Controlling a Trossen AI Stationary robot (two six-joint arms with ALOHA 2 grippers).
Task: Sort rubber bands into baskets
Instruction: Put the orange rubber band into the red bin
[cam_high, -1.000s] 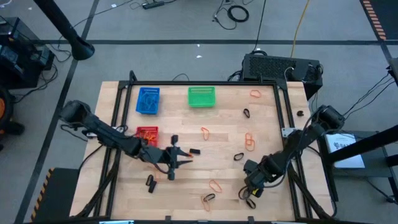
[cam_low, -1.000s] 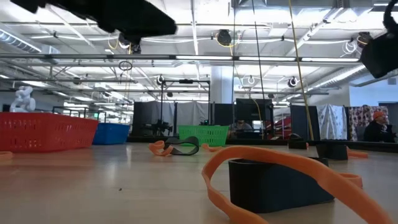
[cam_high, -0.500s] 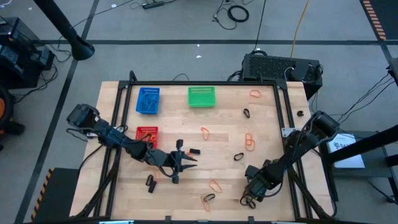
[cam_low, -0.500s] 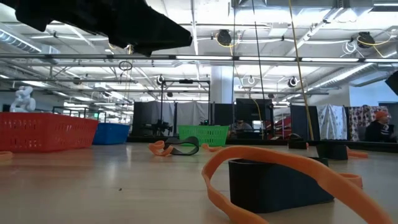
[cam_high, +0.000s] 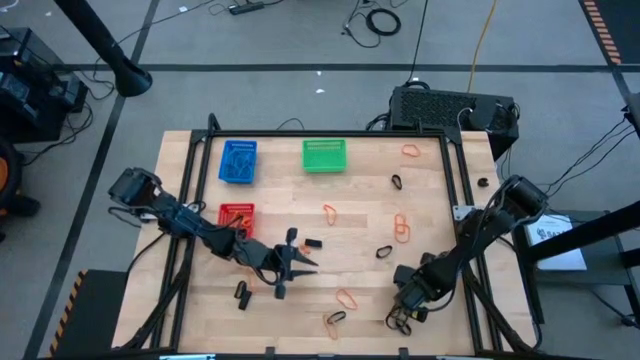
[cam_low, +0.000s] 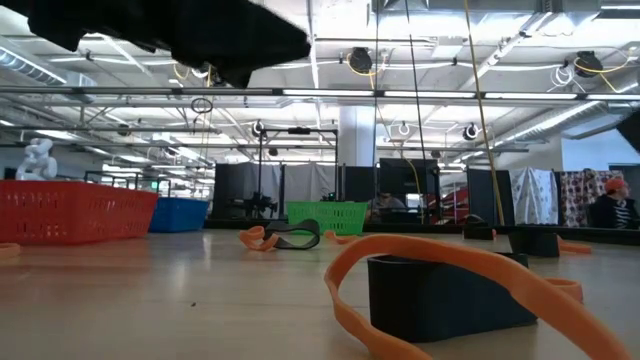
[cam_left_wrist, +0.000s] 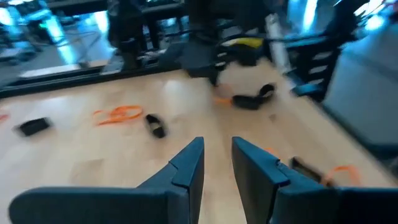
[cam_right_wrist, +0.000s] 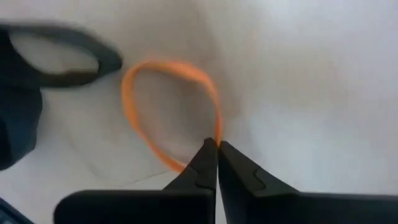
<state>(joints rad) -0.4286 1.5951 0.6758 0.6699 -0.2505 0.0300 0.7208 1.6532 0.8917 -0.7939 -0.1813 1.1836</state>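
The blue basket (cam_high: 238, 161), green basket (cam_high: 324, 155) and red basket (cam_high: 237, 215) stand on the wooden table's far and left parts. Orange and black rubber bands lie scattered over the table's middle and right. My right gripper (cam_high: 404, 316) points down at the near right, shut on an orange rubber band (cam_right_wrist: 129, 99) that lies beside a black one (cam_right_wrist: 62, 59). My left gripper (cam_left_wrist: 216, 158) hovers open over the table's middle (cam_high: 290, 262), its fingers nearly level with nothing between them. My right gripper pinches one side of the orange loop (cam_right_wrist: 217, 132) between its two fingertips. The fingers come from above, pointing down. The rest of the loop lies flat and slack on the table.
Loose bands lie at the near middle (cam_high: 345, 298), the right middle (cam_high: 402, 228) and the far right (cam_high: 410, 151). A black band (cam_high: 241, 293) lies near the left gripper. In the low view an orange band (cam_low: 450, 262) drapes over a black one (cam_low: 440, 298) close to the camera.
My left gripper has moved a little toward the table's right and near edge and has sunk; its arm now fills more of the low view's top left. My right gripper has sunk toward the bands at the near right and left the low view's top right corner.
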